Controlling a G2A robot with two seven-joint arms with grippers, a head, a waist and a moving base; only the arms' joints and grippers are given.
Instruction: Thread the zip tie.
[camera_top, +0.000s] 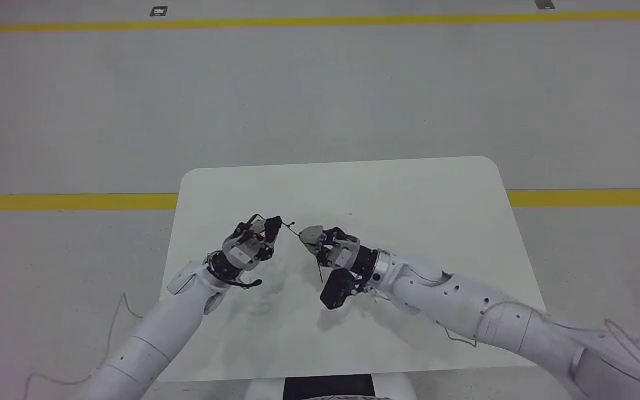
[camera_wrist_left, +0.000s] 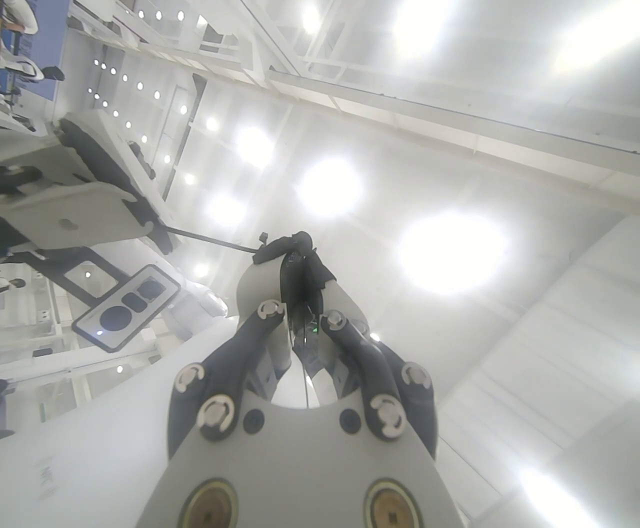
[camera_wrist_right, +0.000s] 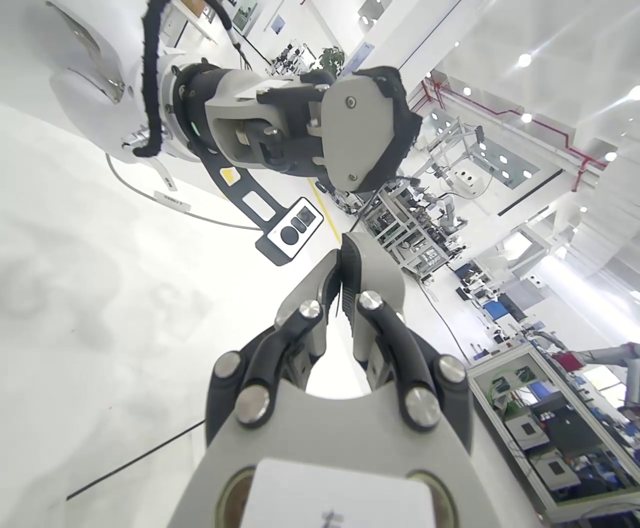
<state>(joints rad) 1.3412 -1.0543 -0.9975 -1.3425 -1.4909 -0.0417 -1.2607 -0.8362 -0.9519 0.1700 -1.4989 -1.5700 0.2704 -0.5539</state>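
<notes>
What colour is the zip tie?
Black. The zip tie shows best in the left wrist view, against the bright ceiling.

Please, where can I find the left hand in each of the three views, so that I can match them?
Top view: the left hand is above the table, near its middle.
Left wrist view: mid-picture, against the ceiling lights.
Right wrist view: beyond the right hand, facing it.
Shared landmark: the black zip tie that it pinches.

I see 1 thin black zip tie (camera_wrist_left: 215, 239) stretched between the left gripper (camera_wrist_left: 295, 250) and right gripper (camera_wrist_right: 344, 250), both pinching it above the table (camera_top: 420, 200).
</notes>
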